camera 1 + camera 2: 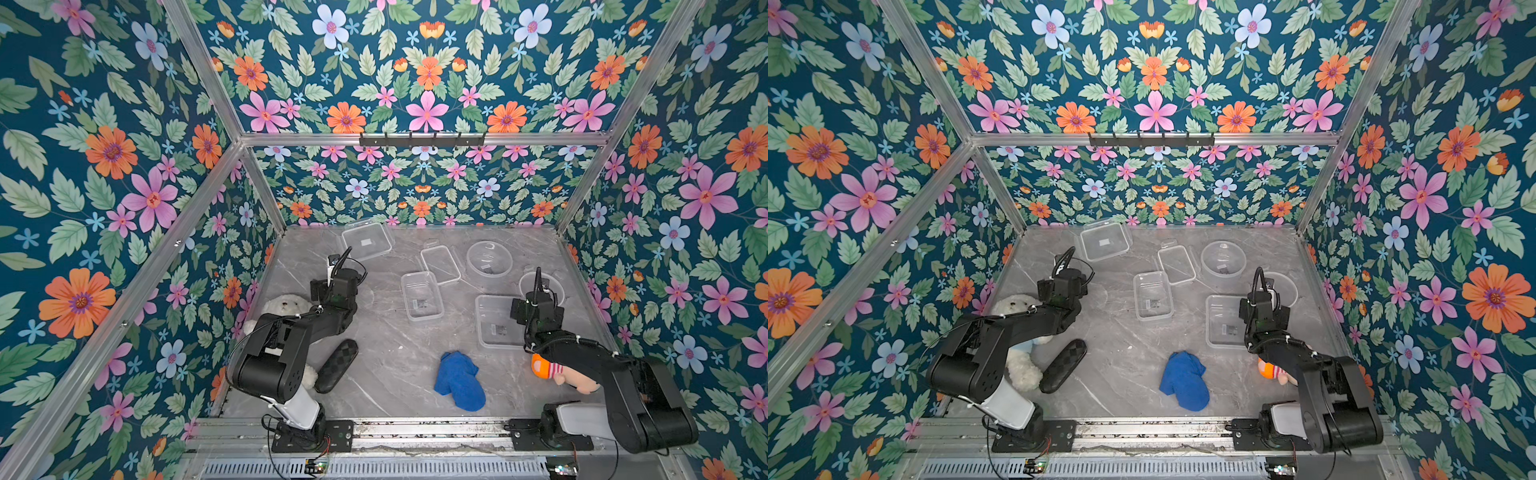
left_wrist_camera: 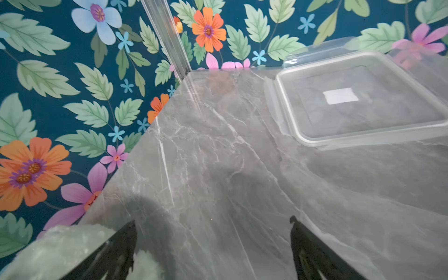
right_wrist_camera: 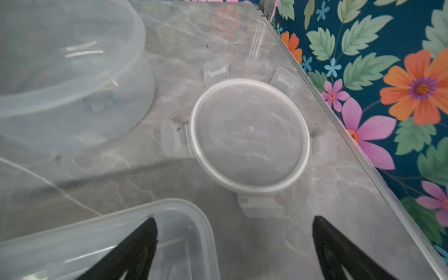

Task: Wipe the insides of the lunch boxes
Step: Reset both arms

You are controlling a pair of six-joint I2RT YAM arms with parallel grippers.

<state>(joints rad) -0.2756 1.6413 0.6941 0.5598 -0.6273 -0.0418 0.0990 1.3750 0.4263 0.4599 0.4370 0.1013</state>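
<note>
- The three lunch boxes sit open-topped on the right half of the grey marbled table [image 1: 374, 332]. The rectangular lunch box [image 1: 422, 296] is near the middle, the round lunch box [image 1: 489, 258] farther back, and the square lunch box [image 1: 496, 322] beside the right arm.
- All three are clear, deep plastic, the rectangular and square ones with rounded corners.
- Only the right wrist view shows the round lid [image 3: 249, 135] whole: flat, with clasp tabs around its rim, close to the table's right edge. In both top views the arm hides much of it.
- The right end effector [image 3: 234, 218] is spread wide and empty. One finger is over the square lunch box's corner, the other over bare table.
- The left end effector [image 2: 213, 220] is likewise spread and empty above bare marble.
- The left wrist view shows the white label on the square lid [image 2: 363, 101] clearly, with the lid lying by the back wall.
- The rectangular lid [image 1: 440, 264] lies flat just behind its box.
- A crumpled blue cloth [image 1: 459, 380] lies near the front, with open table between it and the boxes.
- A fuzzy white plush toy [image 1: 286, 305] and a black checkered case [image 1: 336, 365] crowd the left arm.
- An orange-capped doll [image 1: 544, 365] lies under the right arm.
</note>
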